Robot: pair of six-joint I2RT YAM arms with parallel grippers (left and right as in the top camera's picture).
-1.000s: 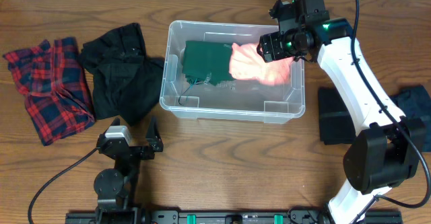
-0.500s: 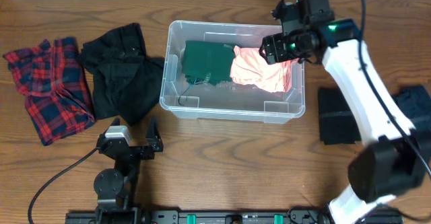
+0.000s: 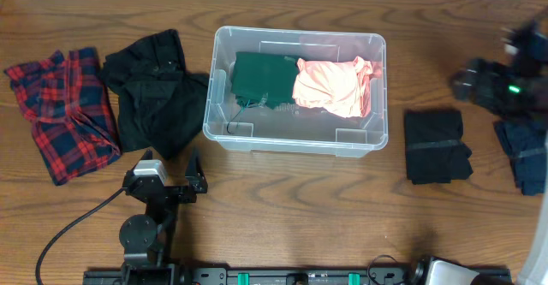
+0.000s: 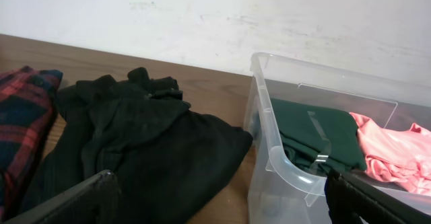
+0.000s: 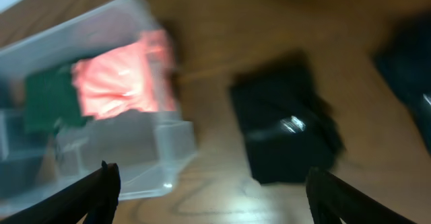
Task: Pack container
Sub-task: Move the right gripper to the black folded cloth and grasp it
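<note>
Clear plastic forms the container [image 3: 291,141], which sits in the middle of the counter [image 3: 342,208]. A green garment [image 3: 261,78] fills its left half and a pink garment [image 3: 332,86] its right half, the two touching. The right hand [image 3: 501,86] hangs well apart from the container, far off to its right by the counter's edge. It is blurred, near a folded black cloth [image 3: 437,145] and a dark blue cloth [image 3: 527,152]. Its wrist view shows its fingers [image 5: 101,190] spread wide with nothing between them. The left hand [image 3: 163,181] sits at the front of the counter, near the container's front left corner but apart from it, also spread wide and empty. A black garment [image 3: 154,97] lies up against the container's left wall, with a red plaid garment [image 3: 62,109] just beside it.
</note>
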